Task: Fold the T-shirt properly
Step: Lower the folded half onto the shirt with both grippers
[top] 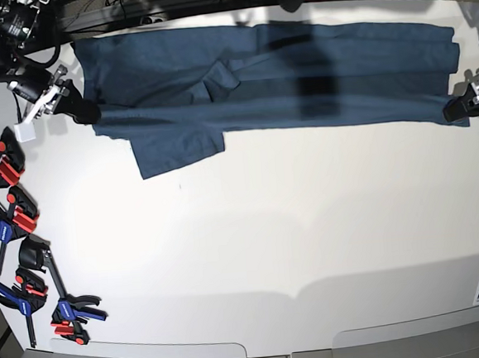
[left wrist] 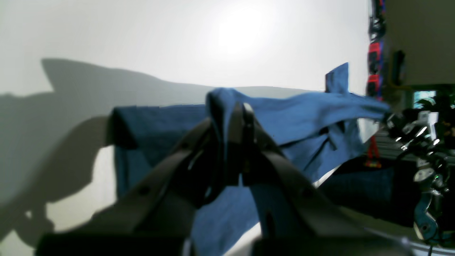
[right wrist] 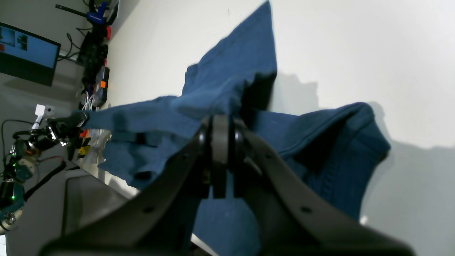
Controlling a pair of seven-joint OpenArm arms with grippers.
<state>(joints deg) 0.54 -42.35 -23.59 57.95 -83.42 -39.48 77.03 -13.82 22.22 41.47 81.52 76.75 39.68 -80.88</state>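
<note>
T-shirt (top: 298, 75) stretched along frame top, pinched by left gripper (top: 460, 108) and right gripper (top: 80, 108); folding barely begun.

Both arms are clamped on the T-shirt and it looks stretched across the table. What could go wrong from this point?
1. The left gripper and right gripper each pinch only a small bunch of the T-shirt; more tension could pull cloth out of a jaw.
2. One sleeve hangs below the stretched edge and could get trapped crooked in the next fold.
3. The clamps at the table edge could snag cloth swung that way.
</note>
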